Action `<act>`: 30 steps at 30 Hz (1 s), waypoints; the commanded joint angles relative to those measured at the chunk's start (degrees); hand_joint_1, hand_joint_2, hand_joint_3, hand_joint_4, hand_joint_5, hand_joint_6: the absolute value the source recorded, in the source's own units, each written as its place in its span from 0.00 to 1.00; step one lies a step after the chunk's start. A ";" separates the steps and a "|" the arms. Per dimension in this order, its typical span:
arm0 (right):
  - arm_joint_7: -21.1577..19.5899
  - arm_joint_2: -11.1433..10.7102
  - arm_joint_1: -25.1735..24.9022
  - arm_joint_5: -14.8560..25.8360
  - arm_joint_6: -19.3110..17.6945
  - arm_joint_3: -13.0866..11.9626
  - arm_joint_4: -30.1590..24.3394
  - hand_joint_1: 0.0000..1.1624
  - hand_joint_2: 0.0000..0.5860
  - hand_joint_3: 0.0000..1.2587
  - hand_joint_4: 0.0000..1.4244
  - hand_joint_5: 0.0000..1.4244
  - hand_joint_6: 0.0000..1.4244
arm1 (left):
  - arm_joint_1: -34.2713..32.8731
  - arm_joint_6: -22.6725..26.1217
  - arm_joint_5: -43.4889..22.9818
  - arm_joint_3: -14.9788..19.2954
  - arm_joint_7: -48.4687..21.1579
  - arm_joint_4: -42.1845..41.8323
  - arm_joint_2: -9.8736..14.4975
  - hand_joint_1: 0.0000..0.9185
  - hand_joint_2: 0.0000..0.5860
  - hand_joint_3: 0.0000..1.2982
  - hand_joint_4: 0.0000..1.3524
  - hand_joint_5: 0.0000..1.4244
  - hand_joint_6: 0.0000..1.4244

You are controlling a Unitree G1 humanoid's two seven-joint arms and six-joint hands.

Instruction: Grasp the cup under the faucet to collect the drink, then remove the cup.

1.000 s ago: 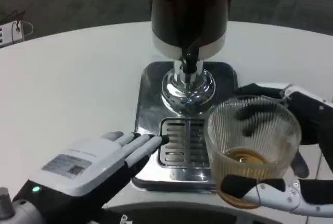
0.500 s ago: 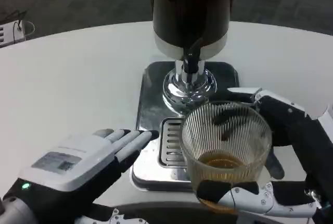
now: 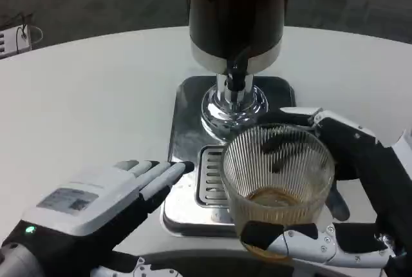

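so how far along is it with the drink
Collecting looks done: the ribbed glass cup has amber drink in its bottom. The right hand holds it in the air in front of the drip tray, nearer the camera than the faucet. Left: carrying it clear. The left hand hovers by the tray.

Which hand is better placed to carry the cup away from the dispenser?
The right hand: it already grips the ribbed glass cup, which holds some amber drink. The left hand hovers flat with its fingertips at the drip tray, holding nothing.
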 commanded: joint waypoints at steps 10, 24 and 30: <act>-0.79 0.25 -0.24 0.98 -0.77 -0.18 -0.93 0.78 0.40 0.76 0.82 0.95 1.00 | 1.03 -0.02 -0.51 0.49 -0.38 -0.18 0.20 0.00 0.08 0.00 0.00 0.00 0.00; -0.71 0.17 0.61 1.09 -0.90 -0.39 -1.64 0.78 0.42 0.77 0.83 0.95 1.00 | 1.39 0.33 -0.99 0.65 -0.57 -0.63 0.10 0.00 0.08 0.00 0.00 0.00 0.00; -0.71 0.17 0.58 1.26 -0.94 -0.50 -1.74 0.78 0.42 0.77 0.83 0.95 1.00 | 1.60 0.47 -1.17 0.78 -0.62 -0.86 0.13 0.00 0.08 0.00 0.00 0.00 0.00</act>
